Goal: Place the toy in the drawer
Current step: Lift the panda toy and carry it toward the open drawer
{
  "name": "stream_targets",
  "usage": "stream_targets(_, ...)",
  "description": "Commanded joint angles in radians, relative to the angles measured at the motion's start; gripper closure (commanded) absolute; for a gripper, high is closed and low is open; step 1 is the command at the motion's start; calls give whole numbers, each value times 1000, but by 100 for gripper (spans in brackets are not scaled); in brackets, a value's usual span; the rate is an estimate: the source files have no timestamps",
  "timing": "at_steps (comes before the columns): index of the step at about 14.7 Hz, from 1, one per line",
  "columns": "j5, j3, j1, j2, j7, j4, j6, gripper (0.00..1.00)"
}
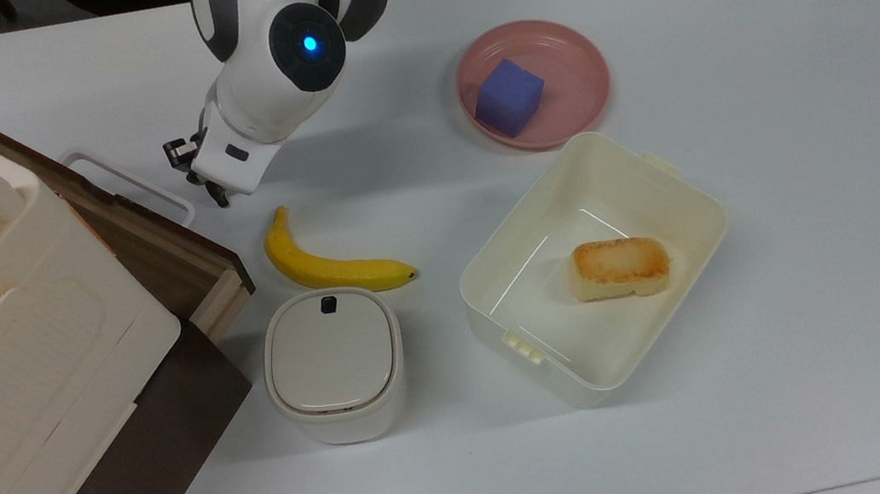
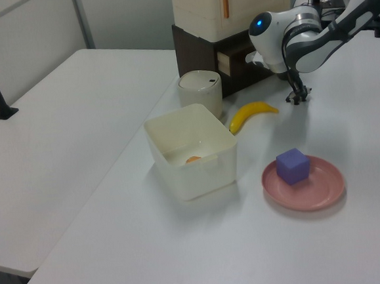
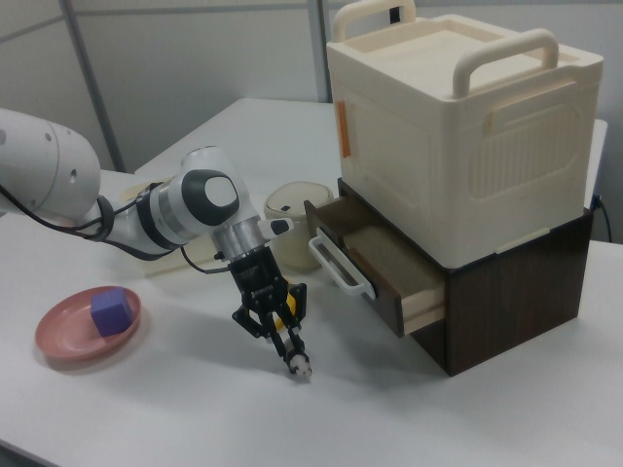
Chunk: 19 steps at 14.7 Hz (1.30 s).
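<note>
My fingers (image 3: pixel 295 358) point down at the tabletop (image 3: pixel 389 418), closed around the toy (image 3: pixel 303 368), a tiny black-and-white figure that peeks out at their tips. In the right view it sits at or just above the surface; I cannot tell whether it has left the surface.

The drawer (image 3: pixel 375 272) stands pulled out of the dark cabinet, just to the right view's right of my fingers, its white loop handle (image 3: pixel 336 265) facing me. It is open so the toy can go in from above. I judge I need to rise above the light wood rim, cross past the handle, and let go over the cavity.

In the top view the banana (image 1: pixel 326 260) lies on the near side of my fingers (image 1: pixel 216 195), apart from them, with the small lidded container (image 1: pixel 333 365) nearer still. The pink plate (image 1: pixel 583 102) with the purple cube (image 1: pixel 508 97) and the cream bin (image 1: pixel 673 192) lie well off to the top view's right, away from my path. My main risk, I judge, is clipping the handle if I travel too low.
</note>
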Motion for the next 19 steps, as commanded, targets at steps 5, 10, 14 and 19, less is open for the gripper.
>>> stream_targets(5,72,76,-4,-105,90,86,-83,100)
stream_targets(10,278,64,-56,-137,91,289,-132,100)
stream_targets(14,381,49,-115,-128,166,379,-91,100)
stream_targets(19,378,20,-136,-110,341,383,81,100)
